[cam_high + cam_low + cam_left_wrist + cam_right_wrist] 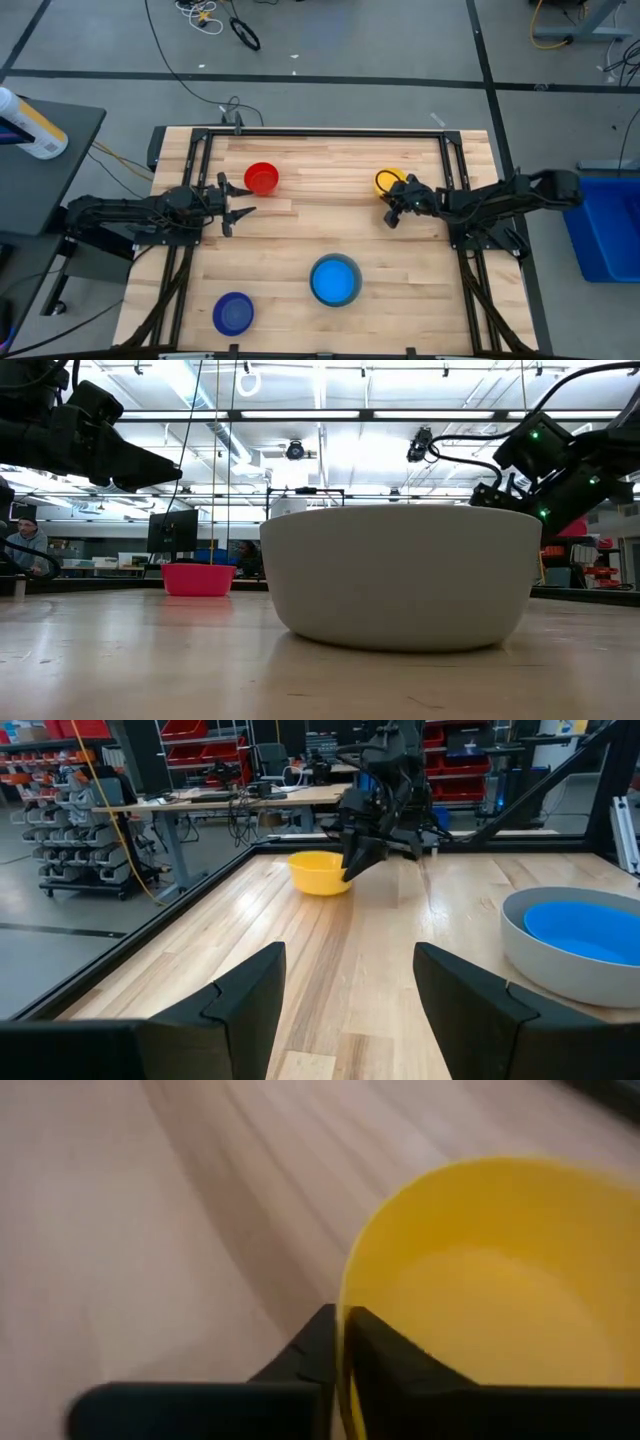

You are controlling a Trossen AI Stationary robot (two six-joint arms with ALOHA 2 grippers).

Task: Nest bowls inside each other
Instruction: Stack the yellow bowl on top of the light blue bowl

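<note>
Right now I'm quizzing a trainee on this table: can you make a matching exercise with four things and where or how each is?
Things:
1. yellow bowl
2. light blue bowl
3. red bowl
4. dark blue bowl

States:
A. alone at the near left corner
B. rim pinched by the right gripper
C. inside the grey bowl
D. beside the open left gripper

Pairs: 1-B, 2-C, 3-D, 4-A

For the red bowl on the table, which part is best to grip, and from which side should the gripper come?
Probably the rim of the red bowl: it stands upright, mouth up, with a thin wall that two fingers can pinch, one inside and one outside. The open left gripper is nearest, so come from above onto the rim's left-arm side, which is free of other bowls.
</note>
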